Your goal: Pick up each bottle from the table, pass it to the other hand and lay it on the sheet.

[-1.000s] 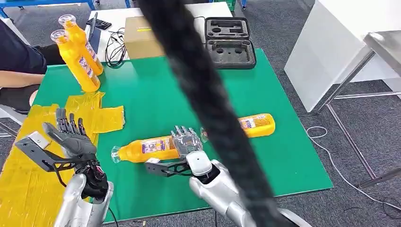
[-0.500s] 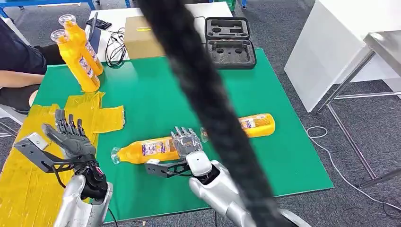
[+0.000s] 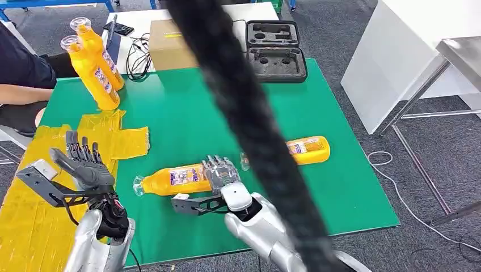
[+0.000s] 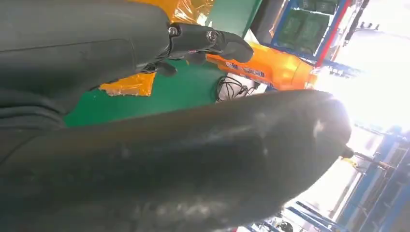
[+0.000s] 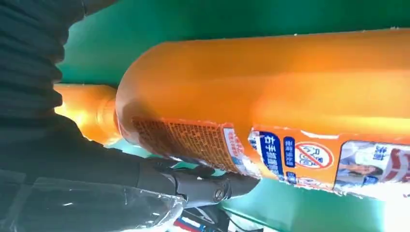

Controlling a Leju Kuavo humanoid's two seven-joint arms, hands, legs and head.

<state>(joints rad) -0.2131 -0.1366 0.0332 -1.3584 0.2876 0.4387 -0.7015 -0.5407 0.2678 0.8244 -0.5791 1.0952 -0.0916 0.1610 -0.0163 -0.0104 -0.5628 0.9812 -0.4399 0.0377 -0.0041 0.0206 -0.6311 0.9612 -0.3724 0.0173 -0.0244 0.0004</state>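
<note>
Head view has the right hand with fingers still open at the base end of an orange bottle lying on its side on the green table, near edge. Left hand hovers over the yellow sheet at left, fingers spread, holding nothing. Second bottle lies further right.

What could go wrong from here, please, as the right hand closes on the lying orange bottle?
1. The smooth, round orange plastic bottle lies on its side on the green mat; the right hand meets only its base end, so it may roll or slip.
2. The open left hand waits apart over the crinkled yellow sheet; the handover could miss.
</note>
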